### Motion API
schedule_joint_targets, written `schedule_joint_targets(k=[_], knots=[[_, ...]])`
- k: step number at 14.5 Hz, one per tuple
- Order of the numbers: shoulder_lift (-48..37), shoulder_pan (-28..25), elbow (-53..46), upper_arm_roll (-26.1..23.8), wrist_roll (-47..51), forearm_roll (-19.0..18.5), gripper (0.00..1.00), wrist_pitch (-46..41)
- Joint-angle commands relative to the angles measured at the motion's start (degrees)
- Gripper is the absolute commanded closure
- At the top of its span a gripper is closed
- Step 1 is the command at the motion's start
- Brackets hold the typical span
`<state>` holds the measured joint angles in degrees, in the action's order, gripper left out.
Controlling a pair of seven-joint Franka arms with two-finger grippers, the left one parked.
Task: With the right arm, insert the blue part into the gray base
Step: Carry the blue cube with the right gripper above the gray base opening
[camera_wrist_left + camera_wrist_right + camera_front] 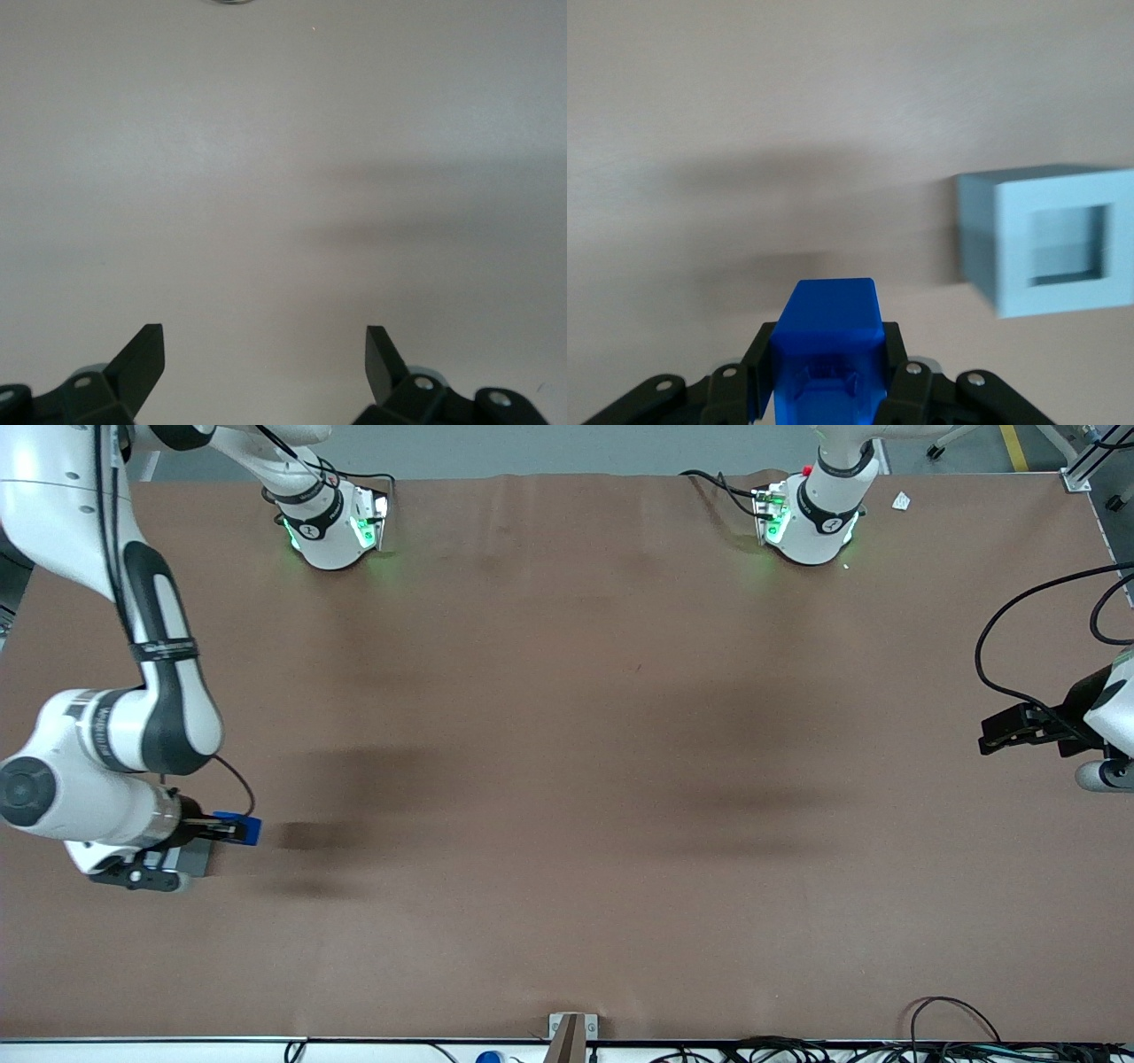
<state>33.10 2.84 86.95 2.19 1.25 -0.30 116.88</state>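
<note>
My right arm's gripper (232, 830) is shut on the blue part (249, 830), a small bright blue block held above the brown table at the working arm's end. In the right wrist view the blue part (830, 323) sits clamped between the black fingers (764, 359) of the gripper (828, 367). The gray base (1050, 239) rests on the table beside the held part, apart from it, with its square recess facing up and nothing in it. In the front view the gray base (195, 858) is mostly hidden under the wrist, slightly nearer the front camera than the blue part.
The two arm pedestals (332, 522) (811, 514) stand along the table edge farthest from the front camera. The parked arm's black gripper (1019, 731) hangs at its end of the table. Cables (948, 1019) and a small bracket (571, 1032) lie at the nearest edge.
</note>
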Motion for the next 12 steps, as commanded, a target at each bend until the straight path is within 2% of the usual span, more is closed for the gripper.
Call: schedule_joint_targets(k=[1,6,12], knots=[[-0.3,3.9,-1.5,-1.0,-5.6,0.0,0.97,-2.2],[-0.1,8.3,-2.8,-1.0,-10.5,0.0,0.97,-2.6],[1.2,10.4,-3.3,-1.0,-11.4,-0.1,0.97,-1.8]])
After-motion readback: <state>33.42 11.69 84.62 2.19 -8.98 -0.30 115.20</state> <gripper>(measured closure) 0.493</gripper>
